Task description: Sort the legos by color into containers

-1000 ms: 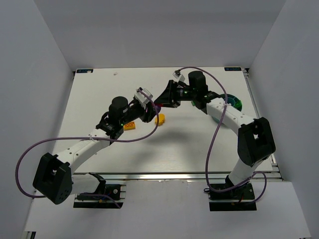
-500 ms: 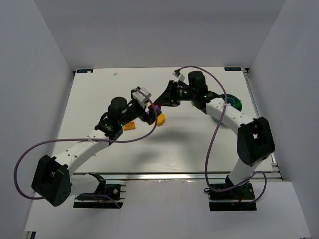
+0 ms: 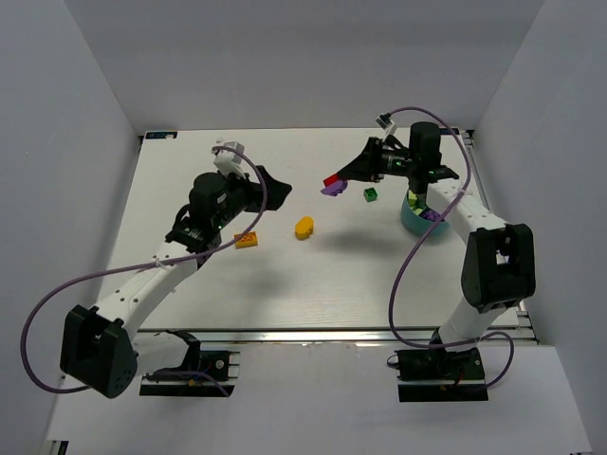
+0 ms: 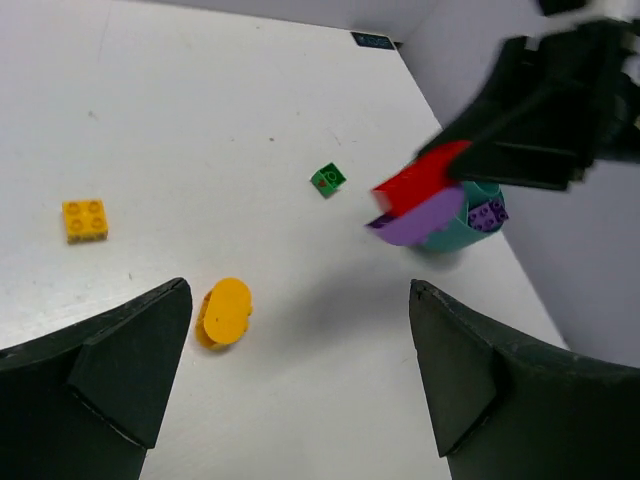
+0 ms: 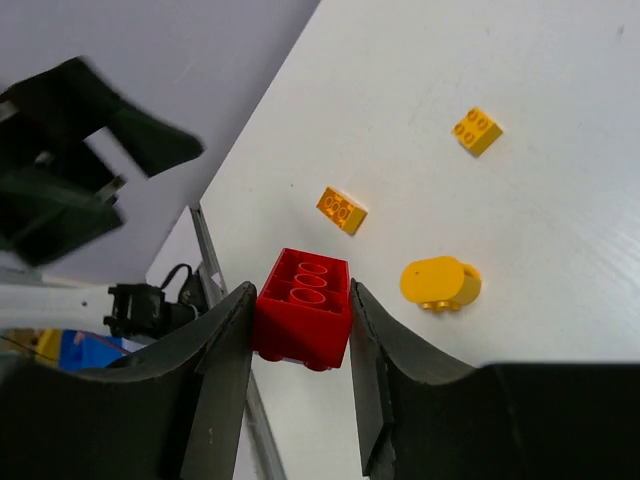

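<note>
My right gripper (image 3: 334,180) hangs above the table, shut on a red lego (image 5: 303,320) with a purple lego (image 4: 425,215) stuck to its studded side. My left gripper (image 4: 300,295) stands wide open and holds nothing, off to the left (image 3: 277,183) of that pair. On the table lie an oval orange-yellow lego (image 3: 303,227), an orange lego (image 3: 247,239), a yellow square lego (image 4: 85,220) and a small green lego (image 3: 370,194). The teal container (image 3: 411,220) stands at the right, with a purple lego (image 4: 487,213) inside it.
White walls close the table in on the left, back and right. Purple cables loop from both arms. The table's metal front rail (image 3: 313,334) runs along the near edge.
My left gripper opened, let go and drew back to the left. The right gripper carried the red and purple legos up and to the right, nearer the teal container.
</note>
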